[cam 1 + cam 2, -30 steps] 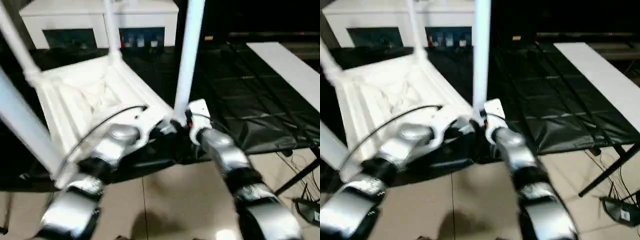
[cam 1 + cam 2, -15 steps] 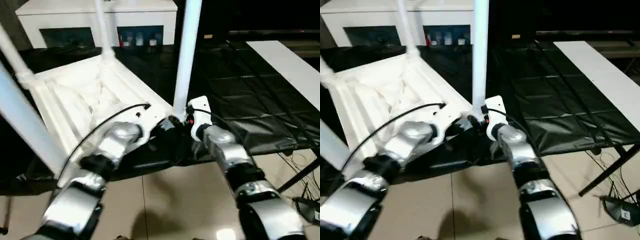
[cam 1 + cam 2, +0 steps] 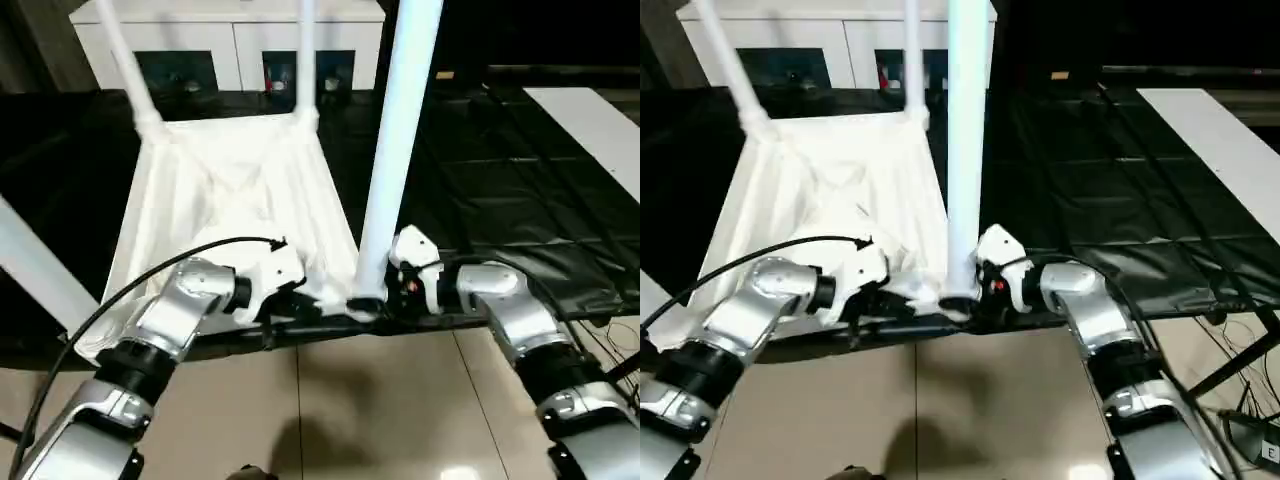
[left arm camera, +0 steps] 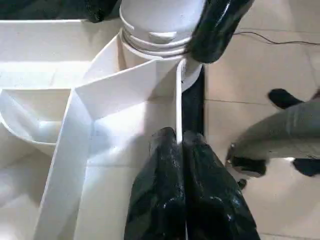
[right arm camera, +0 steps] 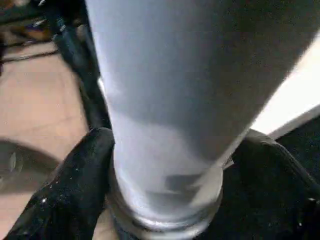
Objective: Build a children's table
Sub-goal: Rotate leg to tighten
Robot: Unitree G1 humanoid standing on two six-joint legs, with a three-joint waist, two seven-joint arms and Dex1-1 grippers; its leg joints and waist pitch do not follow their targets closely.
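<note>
The white table top (image 3: 230,190) lies upside down on the black-covered table, ribs up. Legs stand in its far-left (image 3: 125,60), far-right (image 3: 305,55) and near-left (image 3: 40,270) corners. A fourth leg (image 3: 395,150) rises from the near-right corner socket (image 4: 155,35). My left gripper (image 4: 180,145) is shut on the top's thin rim (image 4: 178,100) just beside that socket. My right gripper (image 5: 170,200) is shut on the base of the near-right leg (image 5: 165,100), with one black finger (image 5: 75,195) on each side of it.
A white cabinet (image 3: 230,40) with glass doors stands behind the black-covered table (image 3: 500,190). A white board (image 3: 600,130) lies at the far right. Beige floor tiles (image 3: 380,400) show below the table edge, with cables (image 3: 610,350) at the right.
The whole picture has shifted, so the table top now looks square-on. Both grippers keep their hold at the near-right corner. My right forearm reaches in more from the side.
</note>
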